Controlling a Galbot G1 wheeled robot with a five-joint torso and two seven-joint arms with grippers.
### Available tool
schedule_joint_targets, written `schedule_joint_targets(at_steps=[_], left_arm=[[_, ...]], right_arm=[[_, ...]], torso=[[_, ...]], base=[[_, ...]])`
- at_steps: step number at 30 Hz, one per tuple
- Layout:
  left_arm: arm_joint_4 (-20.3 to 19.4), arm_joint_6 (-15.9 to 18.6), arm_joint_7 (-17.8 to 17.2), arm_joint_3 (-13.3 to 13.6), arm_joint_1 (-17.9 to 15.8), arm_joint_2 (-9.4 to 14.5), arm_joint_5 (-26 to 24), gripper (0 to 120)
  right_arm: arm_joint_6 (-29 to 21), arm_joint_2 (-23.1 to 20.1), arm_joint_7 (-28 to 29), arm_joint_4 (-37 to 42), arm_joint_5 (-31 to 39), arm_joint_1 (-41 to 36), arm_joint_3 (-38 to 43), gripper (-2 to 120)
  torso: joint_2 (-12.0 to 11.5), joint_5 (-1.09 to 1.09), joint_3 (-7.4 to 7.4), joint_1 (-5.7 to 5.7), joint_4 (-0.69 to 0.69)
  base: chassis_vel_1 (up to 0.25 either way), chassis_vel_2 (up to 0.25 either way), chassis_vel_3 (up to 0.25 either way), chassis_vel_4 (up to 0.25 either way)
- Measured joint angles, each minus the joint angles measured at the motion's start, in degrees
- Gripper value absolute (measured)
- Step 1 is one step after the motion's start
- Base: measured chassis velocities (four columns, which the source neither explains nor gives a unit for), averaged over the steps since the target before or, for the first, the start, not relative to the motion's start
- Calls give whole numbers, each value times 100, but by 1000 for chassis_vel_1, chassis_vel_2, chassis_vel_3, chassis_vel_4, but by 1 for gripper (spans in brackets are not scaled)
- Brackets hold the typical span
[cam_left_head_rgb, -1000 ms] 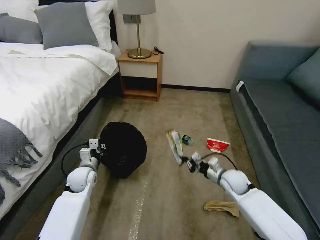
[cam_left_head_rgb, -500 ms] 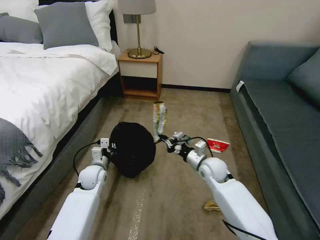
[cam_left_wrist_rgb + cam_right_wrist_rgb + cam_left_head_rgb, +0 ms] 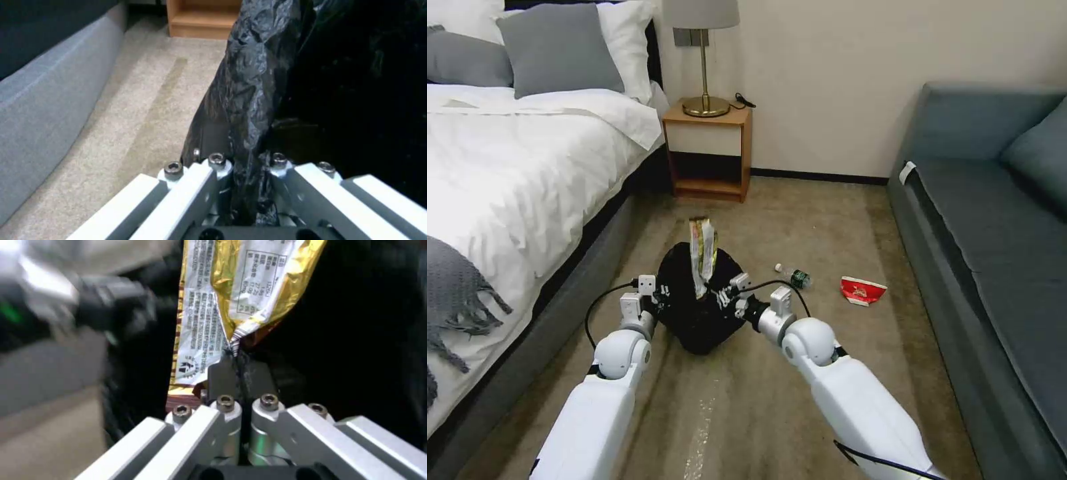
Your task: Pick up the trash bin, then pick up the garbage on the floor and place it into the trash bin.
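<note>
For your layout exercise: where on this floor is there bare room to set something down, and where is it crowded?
Bare carpet lies between nightstand and sofa, and between the arms. Crowded: bin, wrapper, both grippers; bottle and carton right.

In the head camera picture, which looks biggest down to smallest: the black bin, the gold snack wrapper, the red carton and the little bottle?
1. Trash bin, held by the left claw.
2. Snack wrapper, held by the right claw.
3. Red carton, nearly the wrapper's size, and farther away, so unsure.
4. Bottle.
</note>
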Motion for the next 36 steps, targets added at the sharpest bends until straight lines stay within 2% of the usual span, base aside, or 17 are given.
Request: schedule_joint_targets(at_steps=[10,12,13,17,18,20,21,23,24,26,27,29,30,32,36], left_arm=[[-59,0,-8,18,26,-12,-39,1],[-59,0,-8,28,19,-22,-40,1],[-59,0,-8,28,19,-22,-40,1],[-46,0,-14,30,-5,-22,-40,1],[-46,0,-14,30,-5,-22,-40,1],[-26,0,-14,28,-14,-20,-41,1],[-26,0,-14,28,-14,-20,-41,1],[3,-1,-15,18,-22,-12,-39,1],[3,-1,-15,18,-22,-12,-39,1],[24,-12,-15,-1,-25,-4,-38,1],[24,-12,-15,-1,-25,-4,-38,1],[30,-18,-15,-20,-23,10,-38,1],[30,-18,-15,-20,-23,10,-38,1],[43,-36,-13,-59,-11,34,-38,1],[57,-48,-9,-90,5,53,-38,1]], right_arm=[[55,32,192,-267,-314,-104,10,1],[65,21,233,-268,-358,-156,23,11],[65,21,233,-268,-358,-156,23,11],[68,-30,248,-210,-409,-222,6,31],[68,-30,248,-210,-409,-222,6,31],[67,-52,249,-162,-412,-223,-3,41],[67,-52,249,-162,-412,-223,-3,41],[68,-74,253,-112,-413,-217,-6,52],[68,-74,253,-112,-413,-217,-6,52],[67,-108,256,-64,-413,-207,1,63],[67,-108,256,-64,-413,-207,1,63],[70,-161,258,7,-429,-212,65,74],[70,-161,258,7,-429,-212,65,74],[72,-259,262,146,-412,-227,223,84],[70,-417,260,265,-302,-237,342,94]], torso=[[0,0,0,0,0],[0,0,0,0,0],[0,0,0,0,0],[0,1,0,0,-1],[0,1,0,0,-1],[0,0,0,0,0],[0,0,0,0,0],[0,0,0,0,0],[0,0,0,0,0],[0,1,0,0,0],[0,1,0,0,0],[0,1,-1,0,0],[0,1,-1,0,0],[0,1,0,0,0],[0,1,0,0,0]], base=[[0,0,0,0],[0,0,0,0],[0,0,0,0],[0,0,0,0],[0,0,0,0],[0,0,0,0],[0,0,0,0],[0,0,0,0],[0,0,0,0],[0,0,0,0],[0,0,0,0],[0,0,0,0],[0,0,0,0],[0,0,0,0],[0,0,0,0]])
